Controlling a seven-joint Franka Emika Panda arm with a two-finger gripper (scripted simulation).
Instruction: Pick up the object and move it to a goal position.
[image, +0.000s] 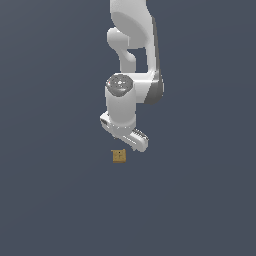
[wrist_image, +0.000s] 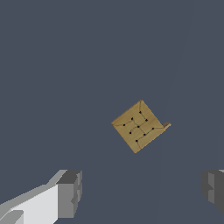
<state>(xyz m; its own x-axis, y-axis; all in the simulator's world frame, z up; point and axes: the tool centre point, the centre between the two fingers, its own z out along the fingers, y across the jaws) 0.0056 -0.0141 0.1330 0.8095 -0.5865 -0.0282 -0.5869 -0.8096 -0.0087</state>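
Observation:
The object is a small tan-brown cube (image: 119, 156) with dark marks on its top, resting on the dark grey floor. In the wrist view the cube (wrist_image: 139, 126) lies rotated about 45 degrees, apart from both fingers. My white gripper (image: 131, 141) hangs just above the cube and a little to the exterior view's right of it. In the wrist view the gripper (wrist_image: 142, 190) is open and empty, with one grey fingertip (wrist_image: 70, 192) and the other fingertip (wrist_image: 213, 189) wide apart. The cube sits beyond the gap between them, untouched.
The white arm (image: 132, 55) rises from the gripper toward the top of the exterior view. A plain dark grey floor (image: 55, 200) surrounds the cube on all sides.

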